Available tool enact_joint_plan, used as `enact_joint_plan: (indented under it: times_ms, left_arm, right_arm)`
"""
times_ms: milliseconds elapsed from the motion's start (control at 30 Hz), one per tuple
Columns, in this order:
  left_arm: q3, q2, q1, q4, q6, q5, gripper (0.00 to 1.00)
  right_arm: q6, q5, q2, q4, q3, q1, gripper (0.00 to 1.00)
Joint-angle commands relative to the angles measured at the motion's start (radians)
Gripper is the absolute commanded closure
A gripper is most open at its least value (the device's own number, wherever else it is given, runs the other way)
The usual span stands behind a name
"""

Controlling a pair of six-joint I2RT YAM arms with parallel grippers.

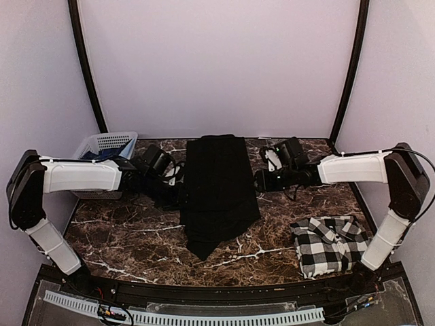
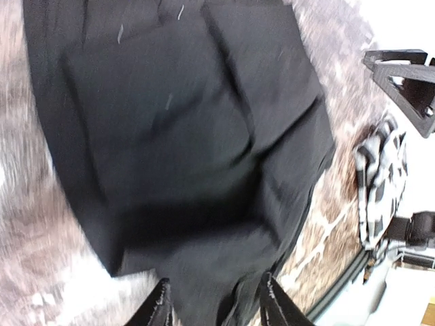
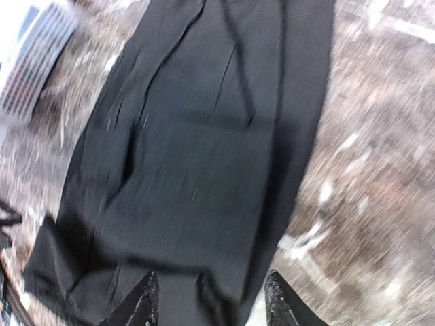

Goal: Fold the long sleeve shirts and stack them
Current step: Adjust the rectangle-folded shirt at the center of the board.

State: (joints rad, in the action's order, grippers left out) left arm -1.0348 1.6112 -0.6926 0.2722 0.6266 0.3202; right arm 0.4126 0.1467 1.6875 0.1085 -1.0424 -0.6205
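fingers (image 2: 158,309) of the left gripper (image 2: 214,307), two of them, stand parted and released at the left edge of the black shirt (image 1: 217,183). one white basket (image 1: 102,144) sits behind that arm at upper left. the black shirt lies folded long at the centre of the marble table (image 1: 129,238). the right gripper (image 3: 211,299), its two fingers also released, hovers over the shirt's right edge. the second, the checked shirt (image 1: 329,244), lies folded at lower right.
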Motion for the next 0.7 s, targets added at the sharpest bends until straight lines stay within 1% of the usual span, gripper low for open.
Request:
enact_joint_plan:
  times_ms: [0,100,267,500,667]
  left_arm:
    - [0.098,-0.079,0.003,0.031,0.032,0.101,0.55]
    - [0.158,-0.105,0.002,-0.001,0.051,0.148,0.51]
    - [0.216,-0.1,0.001,-0.062,0.084,0.204,0.5]
    - [0.232,-0.07,-0.002,-0.128,0.109,0.235,0.51]
    - [0.228,-0.045,-0.004,-0.158,0.117,0.25,0.54]
  right_arm:
    - [-0.01,0.072,-0.038,0.022,0.089,-0.047,0.48]
    - [0.0,0.081,-0.043,0.013,0.126,-0.058,0.46]
    - [0.014,0.09,-0.019,-0.006,0.148,-0.074,0.45]
    - [0.042,0.078,0.006,-0.017,0.158,-0.095,0.47]
    - [0.058,0.082,0.023,-0.029,0.166,-0.111,0.51]
